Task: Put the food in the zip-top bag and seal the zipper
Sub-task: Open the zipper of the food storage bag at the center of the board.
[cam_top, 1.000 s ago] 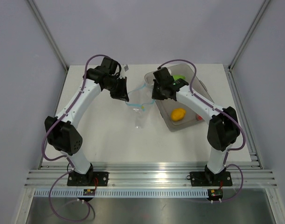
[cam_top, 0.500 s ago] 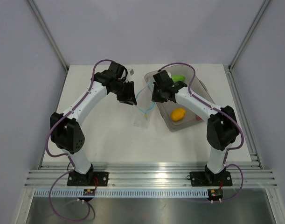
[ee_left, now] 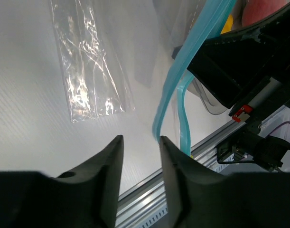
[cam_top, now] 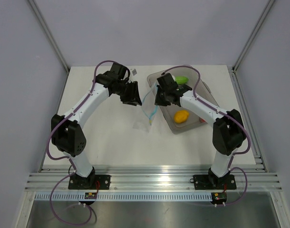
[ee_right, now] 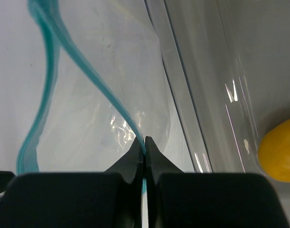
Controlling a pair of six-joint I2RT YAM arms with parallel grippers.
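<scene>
White table (cam_top: 111, 137), right end effector (ee_right: 144, 142) pinching zipper (ee_right: 49, 66)

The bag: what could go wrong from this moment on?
1. The right gripper pinches only the thin edge of the zipper; the bag could slip out.
2. The left gripper is open with the zipper by one finger, not between both; closing may miss it.
3. The bag hangs close to the tray and may catch there.
</scene>
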